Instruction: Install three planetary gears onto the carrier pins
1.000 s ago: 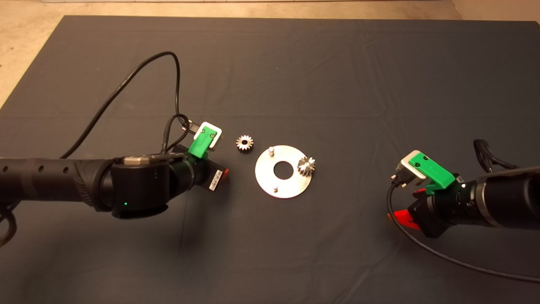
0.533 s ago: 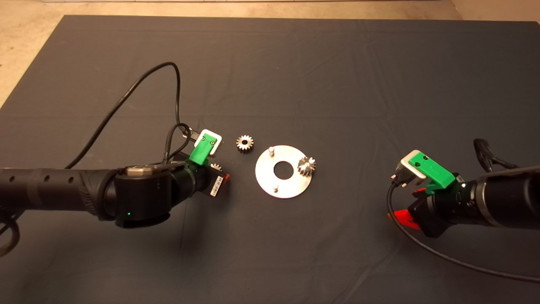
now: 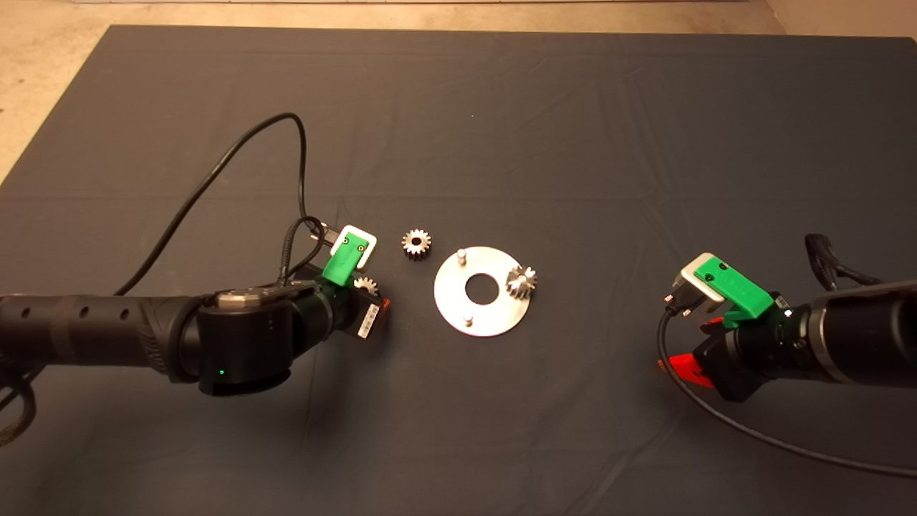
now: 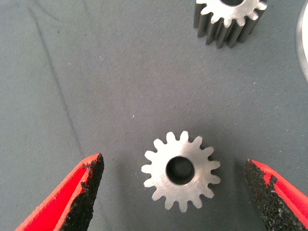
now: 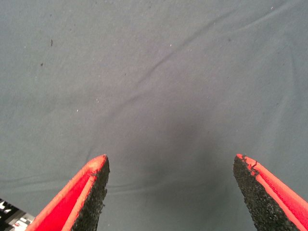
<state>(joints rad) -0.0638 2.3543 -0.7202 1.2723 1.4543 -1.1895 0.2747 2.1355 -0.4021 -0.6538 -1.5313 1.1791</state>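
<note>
**Left jaws spread around a loose gear, one gear already on the disc**

So the worktop is covered by a big dark grey fabric mat (image 3: 501,107), a bit creased, with pale beige floor (image 3: 43,79) showing past its far and left edges.

The black left arm (image 3: 107,333) comes in from the left, low over the mat, with a black cable (image 3: 215,172) looping up behind it. Its green left gripper (image 4: 175,185) points down at the mat just left of the flat round shiny metal disc (image 3: 450,304), jaws wide open, with a small silvery steel spur gear (image 4: 181,171) lying flat between the red fingers (image 4: 72,192) and touching neither pad. In the head view only that gear's toothed edge peeks out beside the green mount.

The black right arm (image 3: 845,333) sits well off to the right; its green right gripper (image 5: 171,192) hangs over bare mat, jaws open too, holding nothing.

On the disc, a second silvery spur gear (image 3: 521,281) sits at the right side. Two short silvery pins stand bare: one at the far side (image 3: 461,254), one at the near side (image 3: 467,319).

A third silvery spur gear (image 3: 416,243) lies flat on the mat just beyond the disc's upper left, not touching it.
</note>
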